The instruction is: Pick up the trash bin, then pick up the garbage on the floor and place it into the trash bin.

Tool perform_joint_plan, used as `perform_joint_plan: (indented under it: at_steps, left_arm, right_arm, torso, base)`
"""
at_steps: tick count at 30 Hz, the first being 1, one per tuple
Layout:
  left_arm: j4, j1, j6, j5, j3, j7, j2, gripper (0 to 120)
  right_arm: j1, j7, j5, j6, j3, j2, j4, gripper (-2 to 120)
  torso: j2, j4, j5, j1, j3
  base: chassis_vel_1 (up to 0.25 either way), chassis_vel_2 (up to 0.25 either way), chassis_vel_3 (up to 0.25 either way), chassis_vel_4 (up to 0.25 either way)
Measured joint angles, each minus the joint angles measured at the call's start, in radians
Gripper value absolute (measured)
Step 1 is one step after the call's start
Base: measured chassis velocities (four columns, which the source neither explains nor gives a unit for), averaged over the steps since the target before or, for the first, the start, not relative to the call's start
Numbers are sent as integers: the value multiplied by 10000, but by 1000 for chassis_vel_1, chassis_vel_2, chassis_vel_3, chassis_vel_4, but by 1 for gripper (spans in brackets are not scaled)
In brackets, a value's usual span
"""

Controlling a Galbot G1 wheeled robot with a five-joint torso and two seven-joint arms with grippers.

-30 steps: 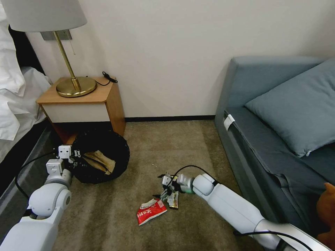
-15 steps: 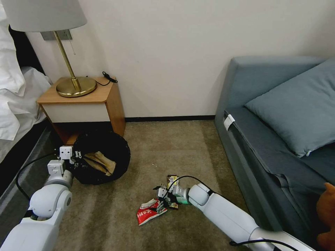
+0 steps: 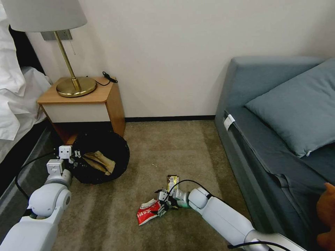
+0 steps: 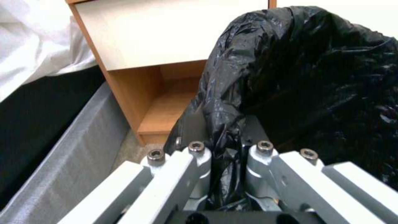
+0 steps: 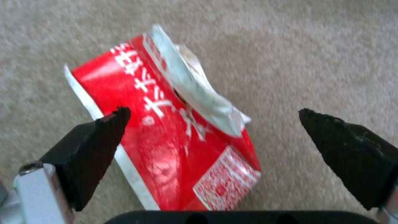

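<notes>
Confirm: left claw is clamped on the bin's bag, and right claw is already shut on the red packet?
Not quite. The right claw is open, its fingers apart over the red packet on the carpet, per the right wrist view. The left claw is indeed clamped on the bin bag.

Trash bin [image 3: 101,158]: 1, black-lined, at 9 o'clock of the floor
Crumpled brown paper [image 3: 101,162]: 1, inside the bin
Red-and-white snack packet [image 3: 148,213]: 1, on the carpet at 6 o'clock
Dark-and-yellow bar wrapper [image 3: 172,181]: 1, at 1 o'clock from the packet
Grippers: 2, left gripper [image 4: 226,152] at the bin's rim, right gripper [image 5: 211,124] over the packet
Table lamp [image 3: 52,42]: 1
Bedside table [image 3: 83,104]: 1
Sofa [image 3: 279,139]: 1
Cushion [image 3: 296,108]: 1, blue-grey, on the sofa
</notes>
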Motion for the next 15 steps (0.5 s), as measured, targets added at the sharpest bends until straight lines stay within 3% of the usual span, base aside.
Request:
perform_joint_plan:
  at_steps: [10, 12, 15]
  left_arm:
    - [28, 11, -67, -2, 39, 58, -34, 5]
    - [29, 42, -87, -1, 22, 73, -36, 5]
    - [20, 91, -96, 0, -7, 80, -37, 5]
  right_arm:
    - [6, -13, -205, 91, 75, 96, -436, 96]
    - [-9, -39, -251, 142, 104, 116, -493, 92]
    - [-66, -124, -345, 211, 159, 148, -552, 76]
  torso:
    - [0, 0, 1, 0, 0]
    - [0, 0, 1, 0, 0]
    - [0, 0, 1, 0, 0]
  base:
    - [0, 0, 0, 0]
    - [0, 0, 0, 0]
    - [0, 0, 0, 0]
